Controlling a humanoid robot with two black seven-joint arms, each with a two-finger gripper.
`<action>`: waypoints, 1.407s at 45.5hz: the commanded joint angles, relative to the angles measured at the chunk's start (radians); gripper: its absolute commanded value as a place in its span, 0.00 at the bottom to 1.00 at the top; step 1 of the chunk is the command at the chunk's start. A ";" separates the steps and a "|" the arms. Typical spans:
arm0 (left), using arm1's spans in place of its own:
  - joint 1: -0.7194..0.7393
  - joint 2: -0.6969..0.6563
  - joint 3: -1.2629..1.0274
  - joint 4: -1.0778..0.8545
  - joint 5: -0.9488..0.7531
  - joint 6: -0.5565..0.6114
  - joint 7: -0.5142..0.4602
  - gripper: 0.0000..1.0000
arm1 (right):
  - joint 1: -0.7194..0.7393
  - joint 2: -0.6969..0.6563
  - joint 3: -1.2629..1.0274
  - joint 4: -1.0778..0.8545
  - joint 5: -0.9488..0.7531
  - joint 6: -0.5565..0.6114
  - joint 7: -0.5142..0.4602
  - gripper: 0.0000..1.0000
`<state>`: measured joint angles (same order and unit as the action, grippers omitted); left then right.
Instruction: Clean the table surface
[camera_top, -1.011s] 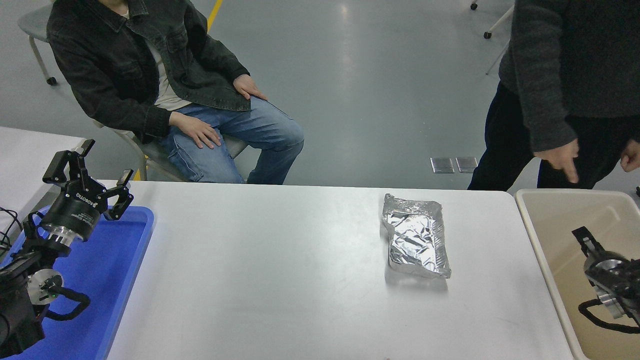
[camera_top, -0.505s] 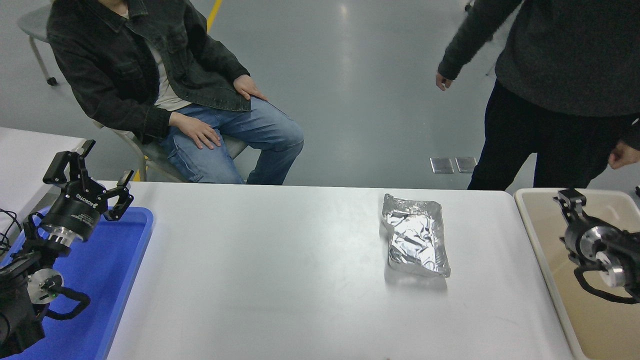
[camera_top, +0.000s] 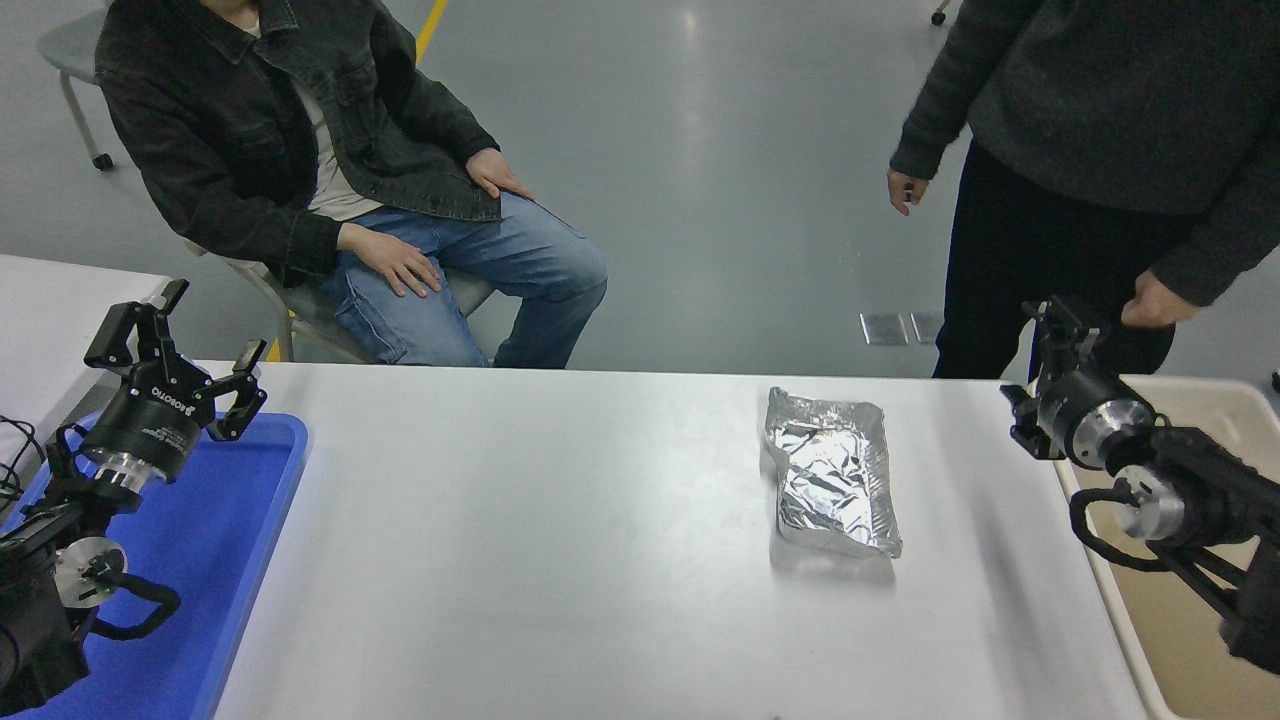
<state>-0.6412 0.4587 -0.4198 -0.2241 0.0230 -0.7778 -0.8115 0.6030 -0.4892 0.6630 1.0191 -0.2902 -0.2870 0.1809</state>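
The table surface (camera_top: 550, 520) is a wide white top that fills the lower middle of the view. A crinkled silver foil pouch (camera_top: 830, 470) lies flat on its right half. My right gripper (camera_top: 1035, 372) hangs open and empty above the table's far right edge, a little right of the pouch and apart from it. My left gripper (camera_top: 190, 352) is parked open and empty over the far end of a blue tray (camera_top: 240, 560) at the lower left.
A beige bin (camera_top: 1190, 400) stands off the table's right end, under my right arm. A person sits beyond the far left edge. Another stands at the far right, one hand (camera_top: 1150, 300) close to my right gripper. A smaller white table (camera_top: 50, 300) shows at left.
My right arm has risen out of the beige bin and swung left and away, to the table's right edge. The standing person has shifted both arms. The pouch and left arm have not moved.
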 joint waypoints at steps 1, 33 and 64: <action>0.001 0.000 -0.001 0.000 0.000 0.000 0.000 1.00 | -0.035 0.098 0.056 0.013 -0.049 0.000 0.068 1.00; 0.000 0.000 -0.001 0.000 0.000 0.000 0.000 1.00 | -0.049 0.158 0.059 -0.004 -0.049 -0.007 0.088 1.00; 0.000 0.000 -0.001 0.000 0.000 0.000 0.000 1.00 | 0.032 0.011 -0.160 0.022 -0.060 0.000 0.086 1.00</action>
<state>-0.6410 0.4587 -0.4202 -0.2246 0.0230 -0.7777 -0.8115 0.5855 -0.3948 0.6372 1.0240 -0.3415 -0.2887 0.2677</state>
